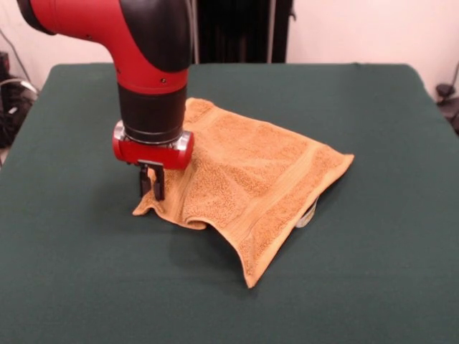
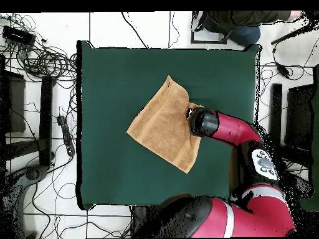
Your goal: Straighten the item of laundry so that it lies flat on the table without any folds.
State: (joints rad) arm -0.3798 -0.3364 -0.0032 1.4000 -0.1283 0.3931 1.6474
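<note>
The golden-orange terry towel (image 1: 251,179) lies near the middle of the dark green felt table (image 1: 373,287), rumpled, with paler woven bands and a white tag at its lower right edge. The red-and-black arm descends vertically at frame left; the gripper (image 1: 152,183) pinches the towel's left corner.
</note>
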